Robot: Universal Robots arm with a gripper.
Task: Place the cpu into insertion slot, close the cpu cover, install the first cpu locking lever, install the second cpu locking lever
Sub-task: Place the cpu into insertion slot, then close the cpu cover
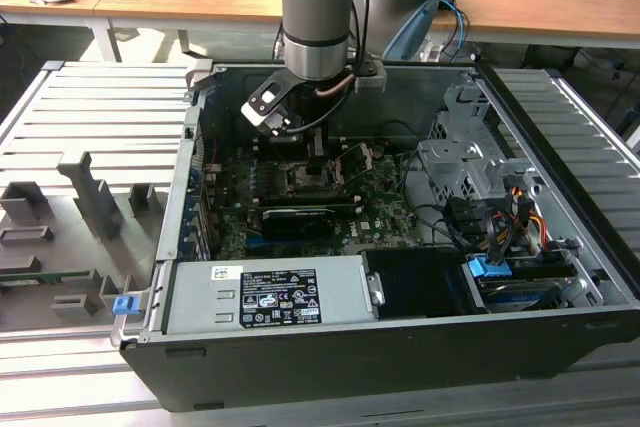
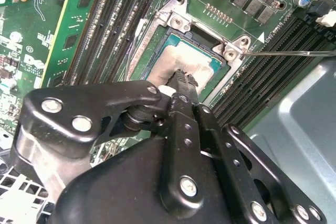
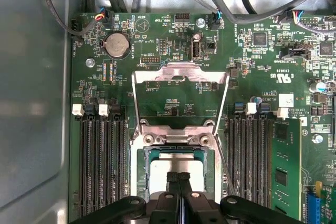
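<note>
The cpu (image 3: 173, 167) (image 2: 185, 60) lies flat in the insertion slot (image 3: 142, 169) (image 2: 157, 45), its pale silver face showing in both wrist views. My gripper (image 3: 178, 178) (image 2: 181, 77) (image 1: 314, 165) is shut, with its black fingertips together right over the cpu's middle; whether they touch it I cannot tell. The cpu cover (image 3: 181, 72) (image 1: 356, 161) stands open, swung back from the slot on its hinge. A thin locking lever (image 2: 286, 53) (image 3: 224, 166) sticks out free beside the slot.
Rows of black memory slots (image 3: 102, 156) flank the slot on both sides, and one holds a green module (image 3: 286, 166). The grey power supply box (image 1: 265, 294) fills the case's front left. A drive cage (image 1: 470, 167) and cables (image 1: 510, 217) crowd the exterior view's right.
</note>
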